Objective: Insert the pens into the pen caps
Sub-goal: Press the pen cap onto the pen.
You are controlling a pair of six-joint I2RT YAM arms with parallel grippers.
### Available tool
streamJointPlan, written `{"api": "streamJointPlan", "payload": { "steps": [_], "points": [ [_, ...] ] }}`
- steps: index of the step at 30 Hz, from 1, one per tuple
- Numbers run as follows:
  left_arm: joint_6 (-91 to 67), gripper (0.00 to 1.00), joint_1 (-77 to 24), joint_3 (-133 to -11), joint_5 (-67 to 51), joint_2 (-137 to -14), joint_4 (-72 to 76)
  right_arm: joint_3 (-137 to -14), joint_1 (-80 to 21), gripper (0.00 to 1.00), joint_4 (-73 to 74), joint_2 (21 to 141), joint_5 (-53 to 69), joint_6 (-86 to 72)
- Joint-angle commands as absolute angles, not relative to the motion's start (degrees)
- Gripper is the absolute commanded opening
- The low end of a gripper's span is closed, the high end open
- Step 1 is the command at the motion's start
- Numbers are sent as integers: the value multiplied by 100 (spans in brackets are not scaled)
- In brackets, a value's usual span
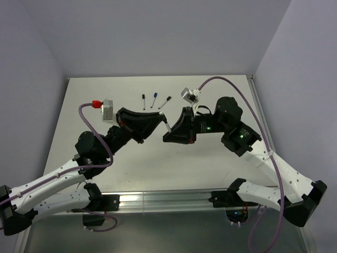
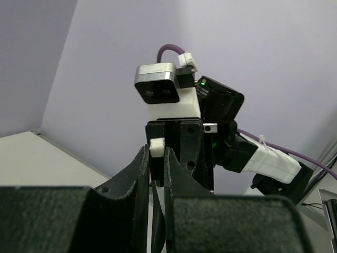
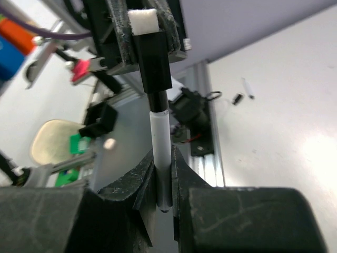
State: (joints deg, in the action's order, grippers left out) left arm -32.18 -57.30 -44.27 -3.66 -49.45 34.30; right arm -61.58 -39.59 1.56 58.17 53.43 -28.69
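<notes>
Right wrist: pen (image 3: 159,139) in right hand (image 3: 164,169)

The left arm (image 1: 52,180) and right arm (image 1: 287,176) are showing white lower links, black joints and trailing purple cables (image 1: 226,79); the right end effector (image 3: 164,182) is looking black.

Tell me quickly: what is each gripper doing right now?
Left gripper: closed, holding a black pen cap.
Right gripper: closed, holding a white pen.

Light is soft and even, from above, with faint shadows on the table (image 1: 152,163). In the right wrist view the pen (image 3: 159,137) is sharp, the background blurred.
</notes>
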Motion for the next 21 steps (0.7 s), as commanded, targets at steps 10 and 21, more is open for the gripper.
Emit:
{"api": "streamJointPlan", "payload": {
  "steps": [10,21],
  "points": [
    [-3471,0,-6205,-3999,-976,-5616,1160,-7084,-4306,0,281,5537,1856,-1899],
    [-3779,0,-6231,-3937,-519,-5617,1161,-7022,-4597,0,395,5405,1326,-1608]
  ]
}}
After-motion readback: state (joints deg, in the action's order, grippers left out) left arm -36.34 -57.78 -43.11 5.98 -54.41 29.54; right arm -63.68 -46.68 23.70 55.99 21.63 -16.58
